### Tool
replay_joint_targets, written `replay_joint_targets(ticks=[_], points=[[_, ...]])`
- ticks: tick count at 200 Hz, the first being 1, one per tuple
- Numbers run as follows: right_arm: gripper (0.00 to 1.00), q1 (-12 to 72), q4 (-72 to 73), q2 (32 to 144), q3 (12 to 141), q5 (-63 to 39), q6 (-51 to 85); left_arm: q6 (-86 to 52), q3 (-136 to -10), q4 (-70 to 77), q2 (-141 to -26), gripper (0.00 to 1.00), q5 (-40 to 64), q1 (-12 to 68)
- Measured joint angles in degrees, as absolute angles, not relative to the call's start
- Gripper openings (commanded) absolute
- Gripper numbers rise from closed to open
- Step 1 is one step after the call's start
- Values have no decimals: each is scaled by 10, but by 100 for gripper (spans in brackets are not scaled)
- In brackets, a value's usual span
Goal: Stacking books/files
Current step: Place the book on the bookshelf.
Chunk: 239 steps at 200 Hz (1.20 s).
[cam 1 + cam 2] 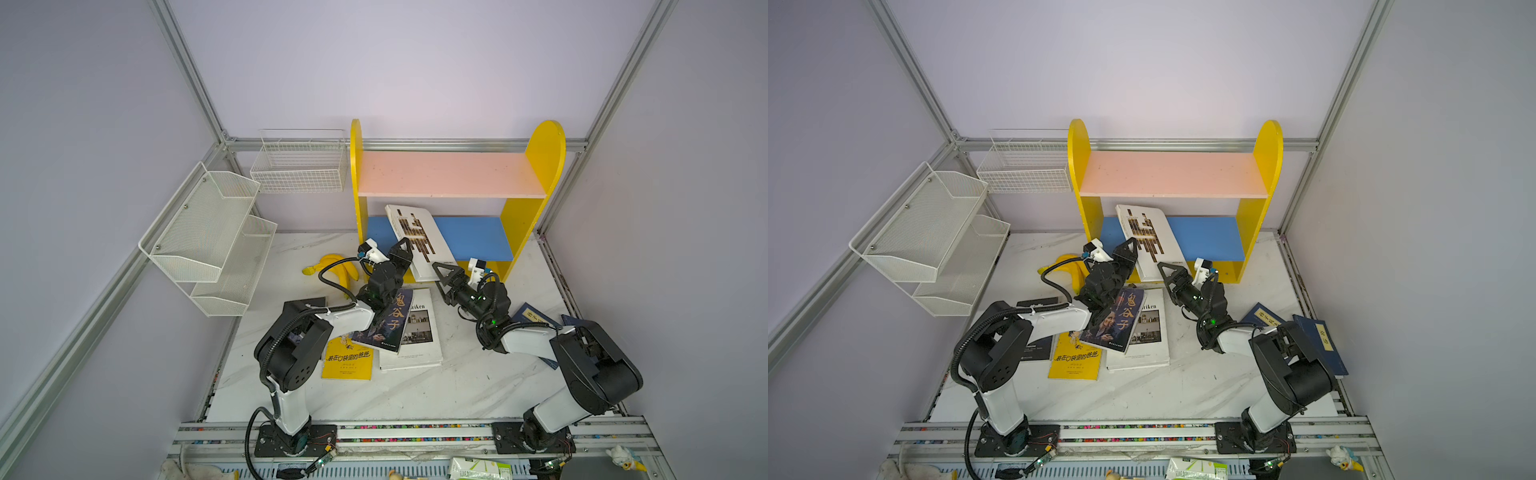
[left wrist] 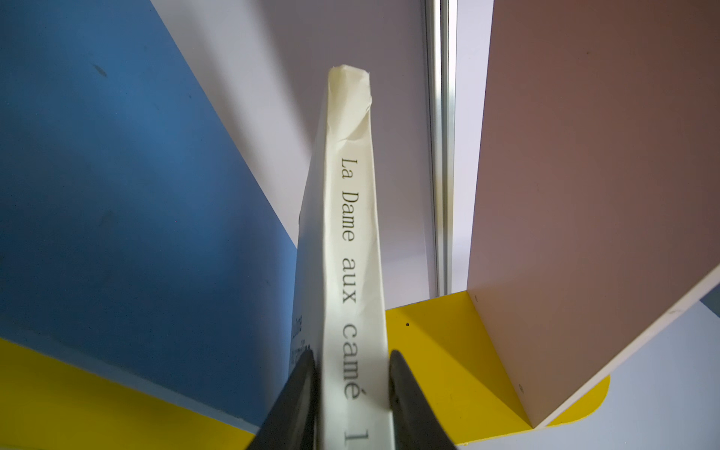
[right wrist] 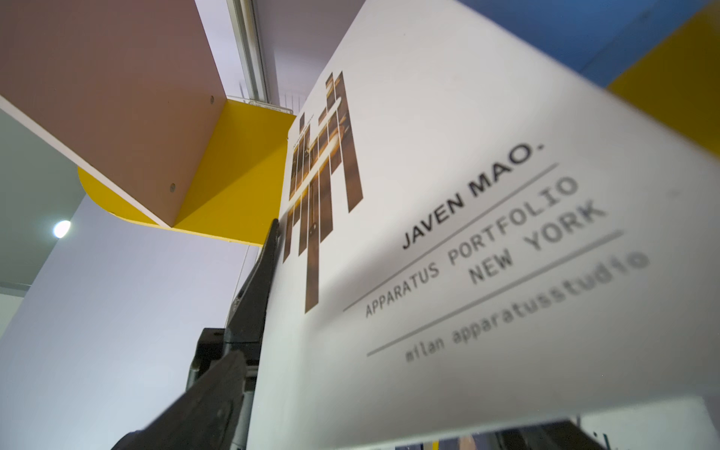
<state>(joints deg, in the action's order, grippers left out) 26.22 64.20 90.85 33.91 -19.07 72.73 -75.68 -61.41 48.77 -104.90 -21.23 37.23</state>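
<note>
Left wrist view: the left pincer (image 2: 352, 362) is clamped across the spine of the white book (image 2: 350, 233), one finger against each cover. In both top views the book is tilted at the left part of the shelf unit (image 1: 544, 141). Its far end is between the blue board (image 1: 478, 239) and the pink board (image 1: 449, 174), and its near end overhangs the front. Contact with the blue board cannot be confirmed. The right pincer (image 1: 437, 277) stands spread wide just beside the book's near right corner, gripping nothing. Assessment: the book is being seated on the blue board. Recommended: hold the spine firmly, steady the loose corner with the right pincer, keep the far end clear of the pink board, and release only once the book is supported. A dark book (image 1: 390, 324) and a yellow book (image 1: 347, 359) lie on the table (image 1: 415, 395), nearer than the shelf.
</note>
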Motion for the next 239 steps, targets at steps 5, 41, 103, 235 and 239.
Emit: replay_joint_targets(ticks=[5,41,103,235,239], points=[[89,262,647,912,339,-190,730,-759,-614,488,-1049,30,-212,372],[69,263,677,927,343,-178,746,-773,-614,488,-1049,30,-212,372],[48,260,666,920,353,-154,750,-773,-614,468,-1046,49,-202,372],[41,141,381,925,533,-313,575,-708,-548,278,-861,96,-155,373],[41,139,372,926,537,-320,568,-703,-542,267,-850,96,-156,373]])
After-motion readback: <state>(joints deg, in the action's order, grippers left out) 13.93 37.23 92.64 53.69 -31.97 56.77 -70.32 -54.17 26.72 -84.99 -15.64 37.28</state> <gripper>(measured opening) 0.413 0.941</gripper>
